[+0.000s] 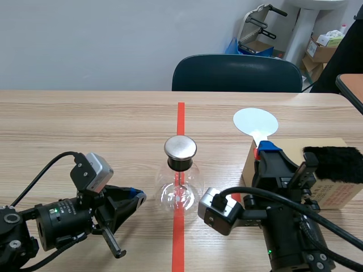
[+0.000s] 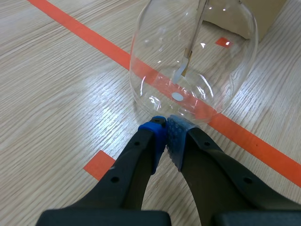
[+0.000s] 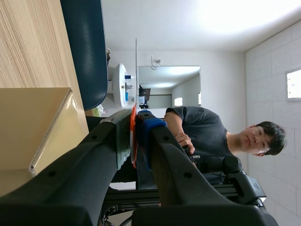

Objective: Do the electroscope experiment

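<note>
Both jaws closed — right gripper (image 3: 136, 129) pinching, seemingly, the white paddle (image 1: 255, 120).

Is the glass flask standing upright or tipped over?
Upright: the flask rests on its round base, neck pointing up, with the metal cap level on top.

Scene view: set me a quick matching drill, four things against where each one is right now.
Things:
1. flask
2. paddle
3. fur
4. chair

Places:
A. on the box
B. behind the table
C. clamped in the right fingers
D. standing on the tape line

Pairs: 1-D, 2-C, 3-A, 4-B.
</note>
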`<state>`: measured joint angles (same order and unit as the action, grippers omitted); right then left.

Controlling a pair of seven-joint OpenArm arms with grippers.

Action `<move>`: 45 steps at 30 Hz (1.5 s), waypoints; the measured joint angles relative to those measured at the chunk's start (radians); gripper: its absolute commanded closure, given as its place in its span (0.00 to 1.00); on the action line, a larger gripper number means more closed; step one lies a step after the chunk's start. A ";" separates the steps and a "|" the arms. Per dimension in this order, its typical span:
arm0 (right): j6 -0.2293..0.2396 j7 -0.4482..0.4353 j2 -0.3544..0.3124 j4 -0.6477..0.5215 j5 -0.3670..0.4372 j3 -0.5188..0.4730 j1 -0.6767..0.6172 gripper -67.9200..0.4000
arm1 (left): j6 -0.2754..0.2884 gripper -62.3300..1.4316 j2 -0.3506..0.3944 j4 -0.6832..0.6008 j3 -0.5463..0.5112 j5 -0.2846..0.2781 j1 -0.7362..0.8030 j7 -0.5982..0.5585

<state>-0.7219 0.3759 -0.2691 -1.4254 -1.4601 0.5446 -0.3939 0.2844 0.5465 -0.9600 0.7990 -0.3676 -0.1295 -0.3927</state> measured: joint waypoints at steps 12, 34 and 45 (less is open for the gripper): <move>0.000 0.000 0.000 0.000 0.000 0.000 0.000 0.97 | 0.000 0.92 0.000 0.000 0.000 0.000 0.002 0.000; 0.000 0.000 0.000 0.000 0.000 0.000 0.000 0.97 | -0.003 0.92 0.000 0.000 0.000 0.000 0.002 0.000; 0.000 -0.091 0.000 0.000 0.000 0.000 0.000 0.97 | -0.003 0.92 0.000 0.000 0.000 0.000 0.002 -0.001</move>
<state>-0.7219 0.2848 -0.2695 -1.4254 -1.4601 0.5442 -0.3939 0.2813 0.5465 -0.9600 0.7990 -0.3676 -0.1280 -0.3935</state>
